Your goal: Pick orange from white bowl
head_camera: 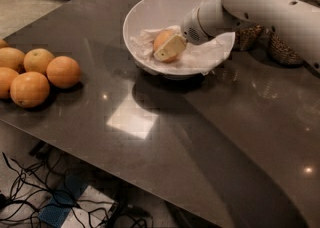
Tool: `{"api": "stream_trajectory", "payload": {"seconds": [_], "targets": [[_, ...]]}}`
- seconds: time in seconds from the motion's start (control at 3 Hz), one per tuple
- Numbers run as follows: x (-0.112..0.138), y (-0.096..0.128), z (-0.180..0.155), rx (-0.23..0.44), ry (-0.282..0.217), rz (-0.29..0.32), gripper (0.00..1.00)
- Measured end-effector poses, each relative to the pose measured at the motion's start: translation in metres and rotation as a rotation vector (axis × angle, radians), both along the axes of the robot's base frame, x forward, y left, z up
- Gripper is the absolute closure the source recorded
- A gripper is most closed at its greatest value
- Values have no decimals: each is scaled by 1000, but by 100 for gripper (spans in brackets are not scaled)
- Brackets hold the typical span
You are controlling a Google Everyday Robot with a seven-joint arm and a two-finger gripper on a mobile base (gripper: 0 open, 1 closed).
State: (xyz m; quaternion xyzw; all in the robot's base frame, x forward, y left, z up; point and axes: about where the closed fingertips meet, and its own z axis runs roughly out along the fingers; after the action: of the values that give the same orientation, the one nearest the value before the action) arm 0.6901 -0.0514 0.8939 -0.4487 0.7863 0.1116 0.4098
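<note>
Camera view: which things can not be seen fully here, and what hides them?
In the camera view:
1) the orange: partly covered by the gripper, which is at it inside the white bowl.
2) the jars: mostly hidden behind the arm.
3) the cluster of oranges: cut off by the left edge.

Dim, warm light from above leaves a bright rectangular glare patch and small glints on the dark, glossy worktop (210, 147). The white bowl (152, 12) is bright and throws a soft shadow forward. The hand (168, 48), inside it against the orange (161, 37), is evenly lit.
</note>
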Motion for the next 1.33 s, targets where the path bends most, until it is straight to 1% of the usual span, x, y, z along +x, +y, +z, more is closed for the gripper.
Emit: {"api": "stream_trajectory", "payload": {"seconds": [0.67, 1.33], "targets": [[7, 2, -13, 0, 19, -9, 19], [14, 8, -33, 2, 65, -9, 26]]}}
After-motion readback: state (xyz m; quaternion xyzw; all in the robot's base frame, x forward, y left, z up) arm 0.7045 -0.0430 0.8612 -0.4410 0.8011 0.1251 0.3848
